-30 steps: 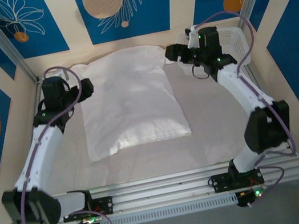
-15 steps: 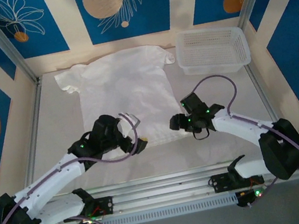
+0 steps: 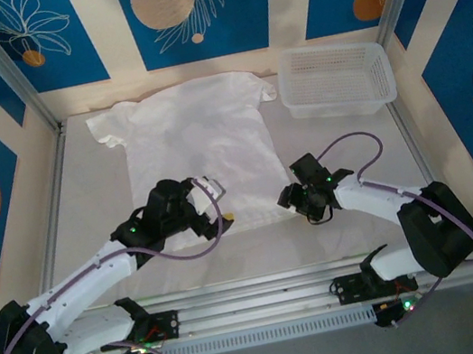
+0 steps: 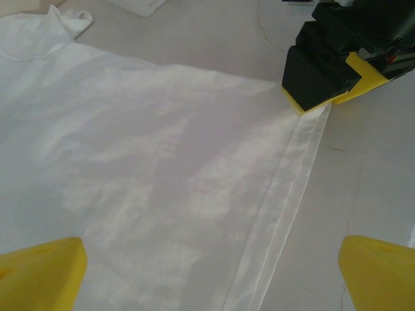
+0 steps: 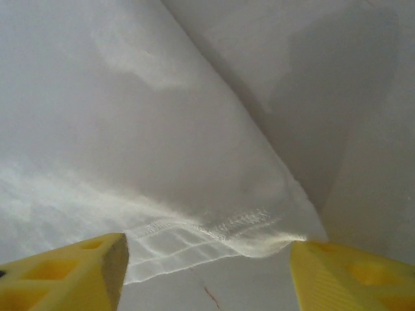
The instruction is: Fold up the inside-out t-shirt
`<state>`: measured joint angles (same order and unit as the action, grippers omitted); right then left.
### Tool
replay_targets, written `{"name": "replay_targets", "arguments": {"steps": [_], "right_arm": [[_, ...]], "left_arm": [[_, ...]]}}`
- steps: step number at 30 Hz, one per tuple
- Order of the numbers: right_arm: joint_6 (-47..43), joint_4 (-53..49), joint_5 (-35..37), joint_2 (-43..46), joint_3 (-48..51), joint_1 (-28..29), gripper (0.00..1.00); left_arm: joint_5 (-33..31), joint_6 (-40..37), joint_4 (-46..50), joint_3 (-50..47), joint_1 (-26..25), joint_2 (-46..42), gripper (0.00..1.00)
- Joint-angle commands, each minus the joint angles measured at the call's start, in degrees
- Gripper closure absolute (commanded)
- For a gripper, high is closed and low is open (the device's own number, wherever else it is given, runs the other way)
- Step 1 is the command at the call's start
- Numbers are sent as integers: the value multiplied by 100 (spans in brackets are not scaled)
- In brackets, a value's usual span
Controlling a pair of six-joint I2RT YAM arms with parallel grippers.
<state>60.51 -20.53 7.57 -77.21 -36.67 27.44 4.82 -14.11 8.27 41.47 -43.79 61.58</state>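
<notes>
Flat t-shirt [image 3: 198, 138], left pincer [image 4: 211, 275] wide open over hem, right pincer [image 5: 207, 259] part-open astride corner, both empty

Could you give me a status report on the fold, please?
Left gripper open over the hem; right gripper open, straddling its corner. T-shirt flat, unfolded. Basket far right, away.

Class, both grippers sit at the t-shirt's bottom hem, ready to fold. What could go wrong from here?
1. The right gripper straddles only the very corner of the hem on the t-shirt; it may pinch one layer or slip off.
2. The left gripper is wide open over the hem; uneven lifting could skew the thin cloth.
</notes>
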Motion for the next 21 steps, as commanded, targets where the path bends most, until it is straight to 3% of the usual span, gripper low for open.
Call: {"name": "replay_targets", "arguments": {"steps": [1,8,14,21], "right_arm": [[198,258,-63,-60,54,-49,47],[-170,76,176,8,-300,-81,98],[-258,80,-115,146,-425,-85,100],[-102,20,-111,898,-537,-99,100]], "left_arm": [[-89,-36,-232,-129,-33,-24,1],[229,-22,-274,-110,-32,127,1],[696,123,-852,-118,-230,700,1],[384,225,-1769,304,-781,2204,1]]}}
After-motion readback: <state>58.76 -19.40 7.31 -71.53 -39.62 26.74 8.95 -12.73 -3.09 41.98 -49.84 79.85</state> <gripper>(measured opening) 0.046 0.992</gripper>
